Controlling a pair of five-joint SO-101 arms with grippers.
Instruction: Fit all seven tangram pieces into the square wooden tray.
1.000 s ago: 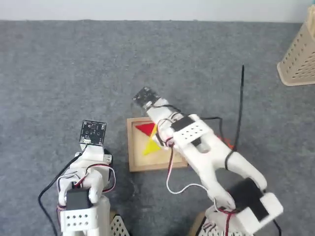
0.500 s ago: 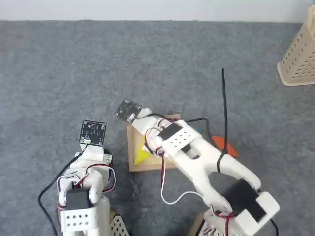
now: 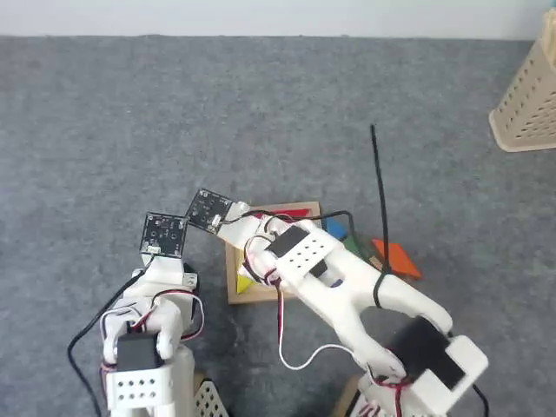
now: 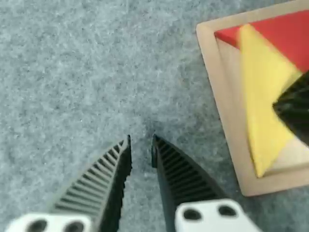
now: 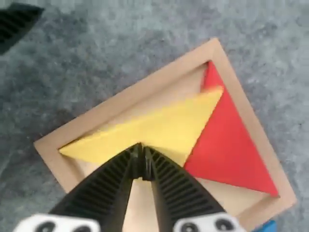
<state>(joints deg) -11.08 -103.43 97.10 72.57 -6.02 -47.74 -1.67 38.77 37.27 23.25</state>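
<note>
- The square wooden tray (image 3: 231, 271) sits on the grey, felt-covered bench (image 3: 113, 122), just in front of the two arms. Inside it are a yellow triangle (image 5: 154, 126) and a red triangle (image 5: 227, 145).
- The yellow triangle lies slanted across the tray floor. One sharp corner seems to ride over the red triangle's edge, so it probably is not seated flat yet.
- The right hand (image 5: 141, 151) is low over the tray with its fingers (image 5: 108, 186) pressed together. The tips are over the yellow triangle's face, and I cannot tell whether they nip the piece or only rest against it.
- The left hand (image 4: 141, 141) hangs over bare felt just beside the tray's outer rim. Its fingers stand a narrow gap apart and hold nothing.
- An orange piece (image 3: 398, 258) and a blue piece (image 3: 334, 229) lie on the felt near the tray's other side.
- Handling, as I judge it: the pieces look thin, flat, stiff and light, with smooth painted faces. They should slide easily on the tray's bare wood and tip if pressed near a corner.
- A piece lying flat offers little to pinch from above, so the best hold is across two opposite edges near its middle.
- Inside the tray the rim and the neighbouring piece block those edges. Nudging with closed fingertips against a straight side suits the yellow triangle better than lifting it.
- The loose pieces on the felt should stay put under a grasp, since the felt resists sliding.
</note>
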